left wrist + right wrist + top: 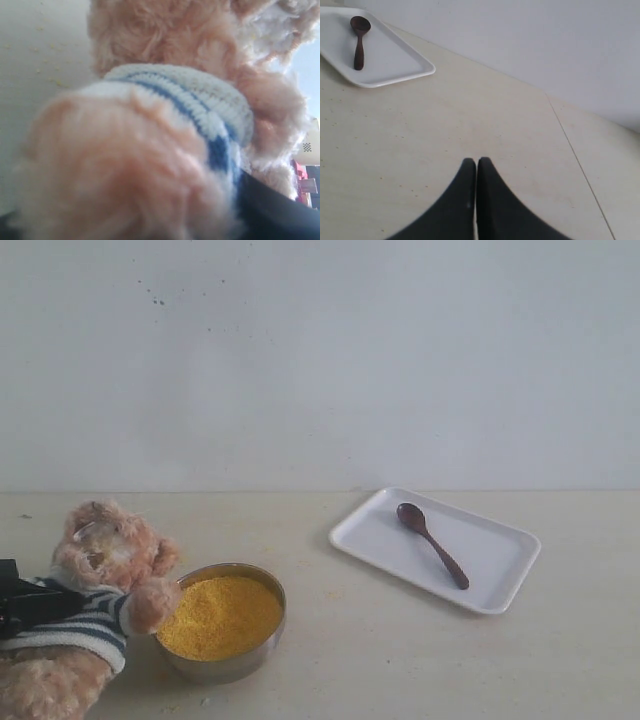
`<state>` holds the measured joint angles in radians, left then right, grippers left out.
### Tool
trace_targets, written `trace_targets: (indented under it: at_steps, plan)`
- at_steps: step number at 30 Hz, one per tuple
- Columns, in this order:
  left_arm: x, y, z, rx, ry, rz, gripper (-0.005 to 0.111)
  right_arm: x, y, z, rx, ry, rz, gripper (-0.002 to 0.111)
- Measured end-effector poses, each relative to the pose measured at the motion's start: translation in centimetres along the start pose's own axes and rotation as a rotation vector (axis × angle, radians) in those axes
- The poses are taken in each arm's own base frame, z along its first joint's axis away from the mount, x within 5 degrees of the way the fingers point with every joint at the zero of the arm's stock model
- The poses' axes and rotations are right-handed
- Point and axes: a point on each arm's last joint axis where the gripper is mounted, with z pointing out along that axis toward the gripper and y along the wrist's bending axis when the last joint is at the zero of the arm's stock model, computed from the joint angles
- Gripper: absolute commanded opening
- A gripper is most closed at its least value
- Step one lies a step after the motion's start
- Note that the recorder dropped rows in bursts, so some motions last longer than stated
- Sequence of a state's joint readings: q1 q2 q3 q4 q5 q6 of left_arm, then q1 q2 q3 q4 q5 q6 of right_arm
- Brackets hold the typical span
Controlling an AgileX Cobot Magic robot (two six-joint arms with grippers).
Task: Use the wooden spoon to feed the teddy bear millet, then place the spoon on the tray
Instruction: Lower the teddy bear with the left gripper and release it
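Wooden spoon (436, 549) lies on the tray (495, 558), handle slanting toward the right arm's side, well apart from the right claw (476, 161), clenched empty over the counter (470, 115); left claw (30, 605) is opening at the teddy bear (105, 555).

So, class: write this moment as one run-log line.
left hand: opening at teddy bear | right hand: shut, empty | wooden spoon: on tray | millet: in bowl

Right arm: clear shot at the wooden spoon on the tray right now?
Probably yes. The wooden spoon lies alone on the tray, uncovered, and only bare table lies between it and the right gripper. Its fingers are shut, so they'd need opening first.
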<state>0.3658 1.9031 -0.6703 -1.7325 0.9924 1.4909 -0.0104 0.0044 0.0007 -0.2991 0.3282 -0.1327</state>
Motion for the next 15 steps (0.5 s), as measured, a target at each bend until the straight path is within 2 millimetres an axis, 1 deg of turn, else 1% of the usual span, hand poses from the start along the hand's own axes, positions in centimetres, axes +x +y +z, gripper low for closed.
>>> trace_targets:
  at_steps: [15]
  plan:
    - [0.10, 0.50, 0.13, -0.029, 0.003, -0.029, 0.004, 0.00, 0.00, 0.00, 0.000, 0.000, 0.000, 0.000]
